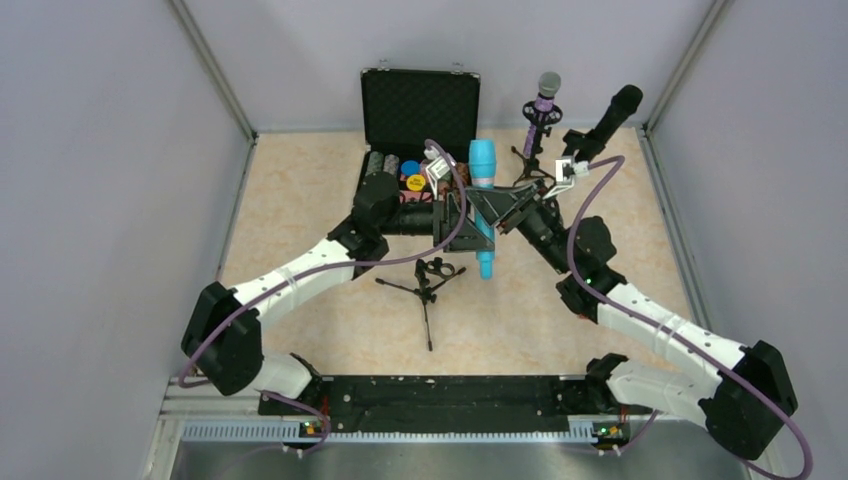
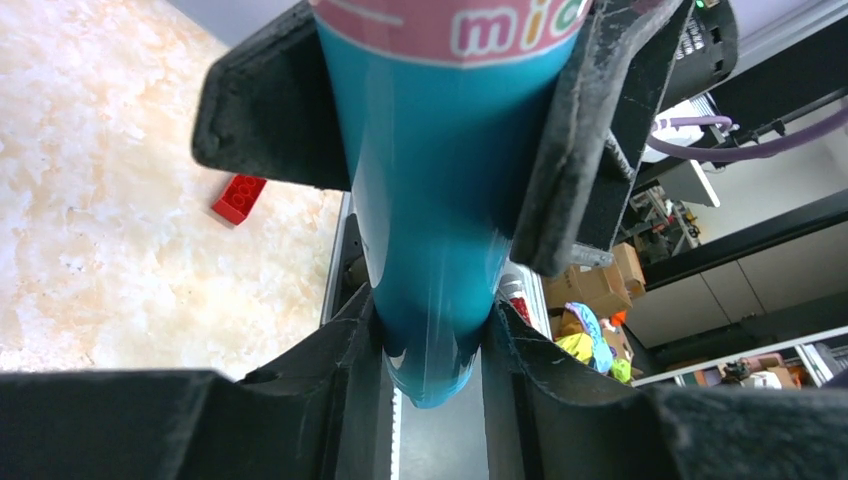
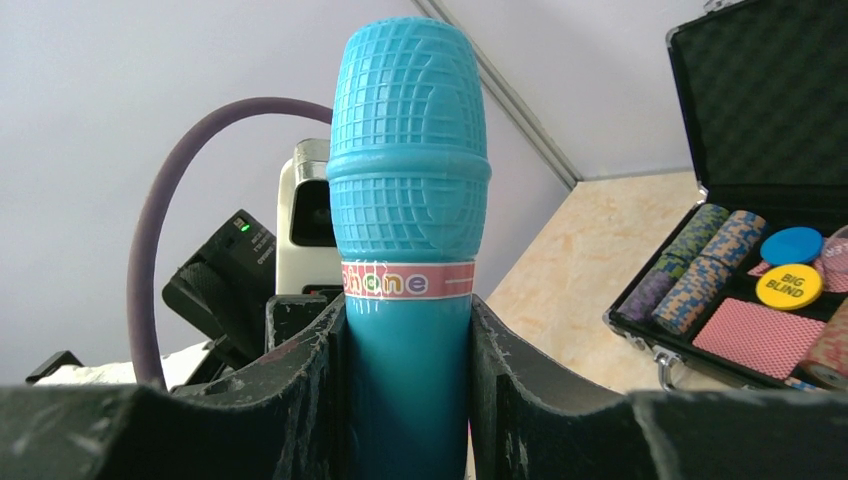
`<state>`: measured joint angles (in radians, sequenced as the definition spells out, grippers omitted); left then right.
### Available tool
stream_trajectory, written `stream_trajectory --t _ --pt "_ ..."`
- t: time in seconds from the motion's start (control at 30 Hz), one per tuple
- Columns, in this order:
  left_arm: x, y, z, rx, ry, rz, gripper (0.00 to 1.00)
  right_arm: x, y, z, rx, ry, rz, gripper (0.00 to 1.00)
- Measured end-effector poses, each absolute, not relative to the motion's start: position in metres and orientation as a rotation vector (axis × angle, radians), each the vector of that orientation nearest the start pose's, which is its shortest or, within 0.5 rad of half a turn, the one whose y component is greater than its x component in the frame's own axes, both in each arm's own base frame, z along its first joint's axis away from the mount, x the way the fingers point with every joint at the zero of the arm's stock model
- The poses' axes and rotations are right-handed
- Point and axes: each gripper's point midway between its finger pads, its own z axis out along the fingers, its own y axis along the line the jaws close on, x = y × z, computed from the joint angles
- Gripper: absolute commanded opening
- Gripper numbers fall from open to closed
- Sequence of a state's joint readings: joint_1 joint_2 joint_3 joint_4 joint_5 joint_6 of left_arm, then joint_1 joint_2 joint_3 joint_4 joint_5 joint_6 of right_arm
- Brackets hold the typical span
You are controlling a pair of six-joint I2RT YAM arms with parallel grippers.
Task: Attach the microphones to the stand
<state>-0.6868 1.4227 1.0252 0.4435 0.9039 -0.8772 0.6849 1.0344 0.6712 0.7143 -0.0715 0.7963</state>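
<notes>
The bench (image 1: 300,200) carries an open black case (image 1: 420,100) of poker chips (image 3: 700,270) at the back. Over its middle is the turquoise microphone (image 1: 482,160). The right gripper (image 3: 408,330) pinches its body just under the label, and the left gripper (image 2: 435,340) pinches its tail end. A small tripod stand (image 1: 428,285) sits upright just beside that tail.

High rear overview — both wrist views close-up on the shared turquoise microphone (image 2: 430,250)

Turquoise microphone (image 3: 408,200) in right claw (image 3: 408,330)
</notes>
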Motion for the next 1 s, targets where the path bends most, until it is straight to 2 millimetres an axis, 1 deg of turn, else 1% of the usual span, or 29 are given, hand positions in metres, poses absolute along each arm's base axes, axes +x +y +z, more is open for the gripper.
stream_trajectory --t 0.13,0.3,0.37,0.47,0.5,0.53,0.63,0.7,0.77,0.83,1.0 --pt "0.197 -0.365 0.311 0.696 1.782 -1.797 0.0 0.261 0.267 0.362 -0.01 1.377 1.287 0.1" --pt "0.19 -0.356 0.315 0.693 1.767 -1.753 0.0 0.253 0.267 0.367 -0.052 1.404 1.293 0.23" --pt "0.189 -0.354 0.314 0.687 1.766 -1.742 0.0 0.251 0.268 0.367 -0.076 1.415 1.314 0.28" --pt "0.189 -0.352 0.309 0.675 1.773 -1.727 0.0 0.25 0.266 0.361 -0.104 1.447 1.352 0.47" --pt "0.189 -0.351 0.307 0.669 1.776 -1.723 0.0 0.25 0.266 0.359 -0.111 1.458 1.367 0.5" --pt "0.188 -0.35 0.306 0.663 1.784 -1.724 0.0 0.25 0.265 0.357 -0.124 1.465 1.38 0.52" --pt "0.185 -0.344 0.303 0.642 1.809 -1.729 0.0 0.254 0.26 0.361 -0.147 1.446 1.399 0.52" --pt "0.184 -0.34 0.304 0.636 1.81 -1.728 0.0 0.253 0.26 0.361 -0.169 1.444 1.417 0.54" --pt "0.181 -0.338 0.306 0.637 1.805 -1.727 0.0 0.249 0.264 0.361 -0.199 1.443 1.446 0.61" --pt "0.178 -0.336 0.308 0.639 1.802 -1.728 0.0 0.246 0.267 0.359 -0.222 1.449 1.471 0.65" --pt "0.174 -0.334 0.31 0.649 1.801 -1.735 0.0 0.244 0.277 0.351 -0.27 1.47 1.535 0.69"
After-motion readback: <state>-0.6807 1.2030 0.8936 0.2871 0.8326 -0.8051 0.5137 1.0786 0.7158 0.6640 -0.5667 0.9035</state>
